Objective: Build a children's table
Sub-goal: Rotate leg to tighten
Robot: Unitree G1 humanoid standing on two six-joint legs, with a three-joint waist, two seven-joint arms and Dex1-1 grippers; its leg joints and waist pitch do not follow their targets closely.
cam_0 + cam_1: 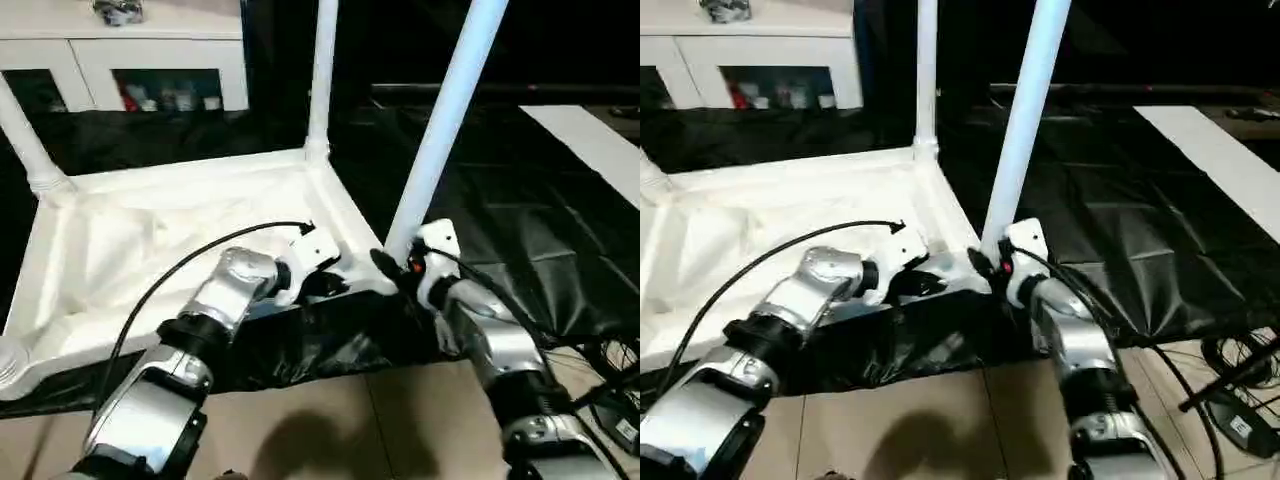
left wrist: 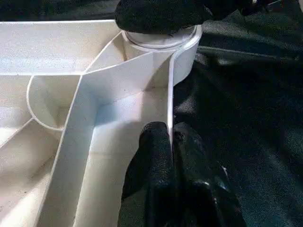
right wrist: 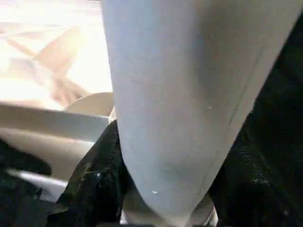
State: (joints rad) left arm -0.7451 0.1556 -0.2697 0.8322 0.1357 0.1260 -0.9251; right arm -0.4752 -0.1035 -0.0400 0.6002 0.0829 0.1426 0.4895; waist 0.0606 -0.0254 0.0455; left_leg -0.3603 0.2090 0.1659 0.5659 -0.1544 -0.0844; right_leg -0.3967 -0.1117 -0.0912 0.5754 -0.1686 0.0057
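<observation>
The children's table lies upside down on a black sheet, its ribbed white top [image 1: 150, 240] facing up. One white leg [image 1: 322, 70] stands in the far right corner and another [image 1: 25, 140] in the far left. A third leg [image 1: 445, 120] rises tilted from the near right corner socket [image 2: 161, 40]. My right gripper [image 1: 395, 265] is shut on this leg just above the socket, with black fingers [image 3: 94, 179] on both sides of the tube. My left gripper [image 2: 170, 137] is shut on the top's thin rim wall, a little left of that corner.
The black sheet [image 1: 500, 230] spreads to the right of the table. A low white cabinet [image 1: 130, 60] stands behind. A white strip [image 1: 590, 140] lies at the far right. Cables [image 1: 610, 380] trail on the tiled floor [image 1: 330, 420] near my right arm.
</observation>
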